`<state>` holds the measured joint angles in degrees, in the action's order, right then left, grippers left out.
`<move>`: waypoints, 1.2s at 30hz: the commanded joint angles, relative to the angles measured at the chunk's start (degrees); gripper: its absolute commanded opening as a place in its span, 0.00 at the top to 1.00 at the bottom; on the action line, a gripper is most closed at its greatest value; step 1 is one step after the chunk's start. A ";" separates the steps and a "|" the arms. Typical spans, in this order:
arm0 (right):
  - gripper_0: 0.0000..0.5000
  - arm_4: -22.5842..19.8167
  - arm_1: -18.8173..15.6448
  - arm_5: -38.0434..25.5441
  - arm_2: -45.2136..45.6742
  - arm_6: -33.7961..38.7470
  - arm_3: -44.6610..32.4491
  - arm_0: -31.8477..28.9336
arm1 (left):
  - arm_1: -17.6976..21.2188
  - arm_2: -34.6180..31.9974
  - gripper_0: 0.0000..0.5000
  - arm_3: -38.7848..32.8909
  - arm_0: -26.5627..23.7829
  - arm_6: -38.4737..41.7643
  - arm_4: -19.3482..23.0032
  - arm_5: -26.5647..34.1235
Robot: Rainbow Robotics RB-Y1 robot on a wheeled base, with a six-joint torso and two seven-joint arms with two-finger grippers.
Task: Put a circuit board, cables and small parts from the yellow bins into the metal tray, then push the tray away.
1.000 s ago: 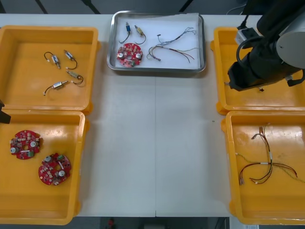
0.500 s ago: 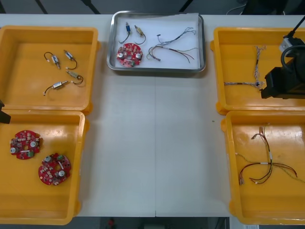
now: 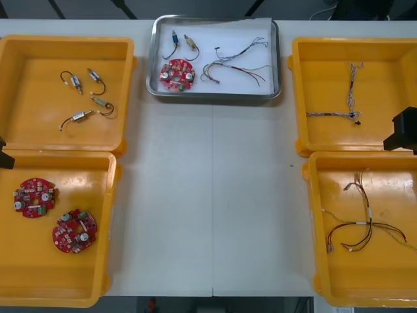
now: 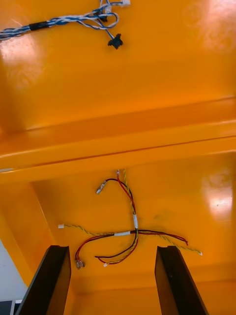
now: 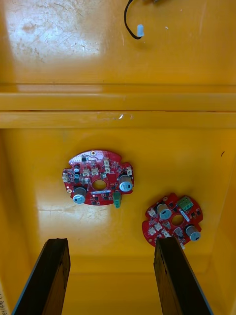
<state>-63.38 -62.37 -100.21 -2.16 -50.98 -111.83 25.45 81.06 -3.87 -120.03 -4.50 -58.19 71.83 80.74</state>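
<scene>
The metal tray (image 3: 156, 59) stands at the table's far middle. It holds a red circuit board (image 3: 177, 74), two small metal parts (image 3: 176, 40) and thin cables (image 3: 238, 62). My right arm (image 3: 404, 132) shows at the right edge, between the two right bins. The right gripper (image 4: 112, 252) is open, and a red and yellow cable (image 4: 130, 231) lies in the near right bin below it. My left gripper (image 5: 110, 245) is open too, above the near left bin with two circuit boards (image 5: 98, 177) (image 5: 173, 219). Both grippers hold nothing.
The far left bin (image 3: 39, 49) holds several small metal parts (image 3: 85, 98). A twisted blue and white cable (image 3: 345, 104) lies in the far right bin (image 3: 313, 52). The left arm (image 3: 4, 155) sits parked at the left edge. Bare table (image 3: 212, 195) runs down the middle.
My right arm has drawn back to the right, from over the far right bin to the view's right edge. Its cable is uncovered. The left arm and tray have not moved.
</scene>
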 commanded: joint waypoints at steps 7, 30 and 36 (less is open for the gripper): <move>0.00 1.50 -2.32 -0.07 4.88 2.29 -5.50 -6.64 | 2.17 0.18 0.00 -0.82 0.81 2.46 0.07 -0.14; 0.00 1.68 -2.32 0.54 6.82 1.68 -8.84 -10.95 | 2.17 0.18 0.00 -0.82 0.81 2.46 0.07 -0.14; 0.00 1.68 -2.32 0.54 6.82 1.68 -8.84 -10.95 | 2.17 0.18 0.00 -0.82 0.81 2.46 0.07 -0.14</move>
<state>-62.15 -62.38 -100.07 2.94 -50.99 -119.34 14.99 81.06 -3.87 -120.03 -4.50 -58.19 71.83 80.74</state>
